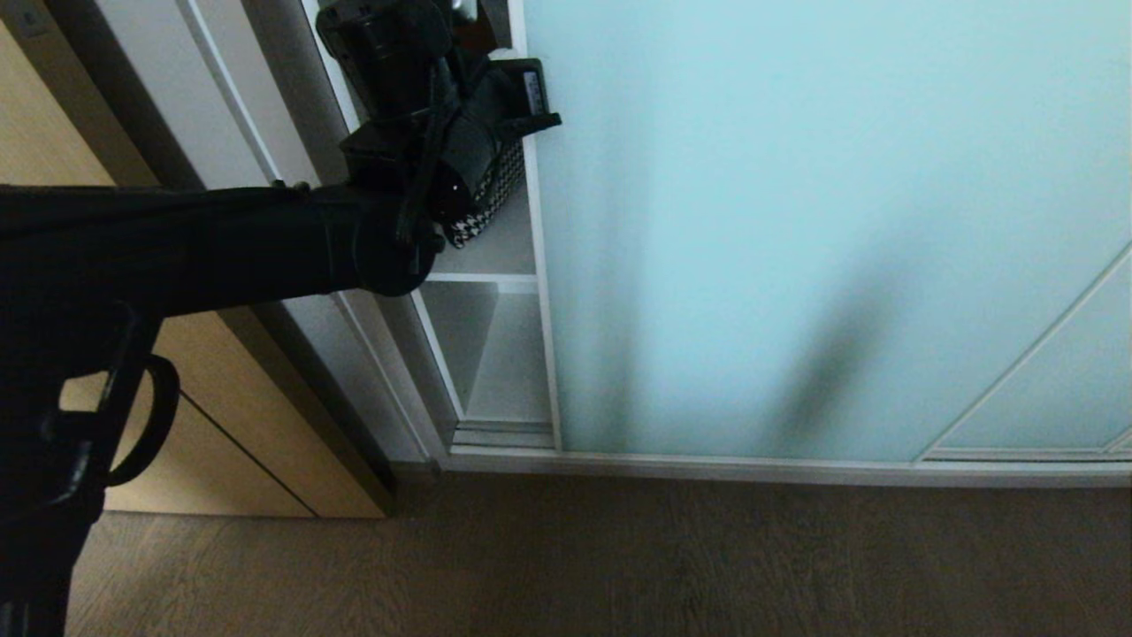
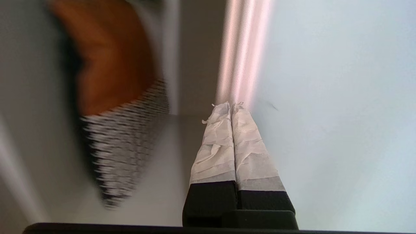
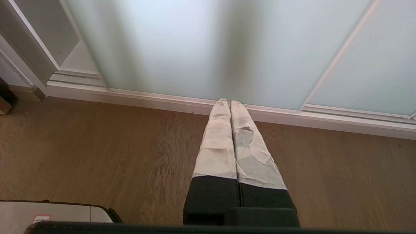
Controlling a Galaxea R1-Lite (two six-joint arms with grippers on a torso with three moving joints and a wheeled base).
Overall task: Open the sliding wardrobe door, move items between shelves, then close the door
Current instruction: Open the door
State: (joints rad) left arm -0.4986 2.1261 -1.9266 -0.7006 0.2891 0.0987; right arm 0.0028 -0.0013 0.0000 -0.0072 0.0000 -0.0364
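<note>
The sliding wardrobe door (image 1: 796, 221) is a frosted aqua glass panel, slid open by a narrow gap at its left edge. Through the gap I see the grey-white shelves (image 1: 495, 257), one above a lower compartment. An item (image 1: 486, 208) with a black-and-white houndstooth pattern lies on the upper shelf; in the left wrist view this item (image 2: 123, 139) also shows an orange-brown part. My left gripper (image 1: 533, 93) reaches into the gap. It (image 2: 230, 104) is shut, empty, with its tips against the door's silver edge frame (image 2: 240, 48). My right gripper (image 3: 230, 101) is shut and hangs low over the floor.
A light wood cabinet front (image 1: 221, 425) stands left of the wardrobe, under my left arm. Dark wood floor (image 1: 619, 557) runs along the door's bottom rail (image 1: 752, 464). A pale part of the robot's base (image 3: 48, 214) shows near the right arm.
</note>
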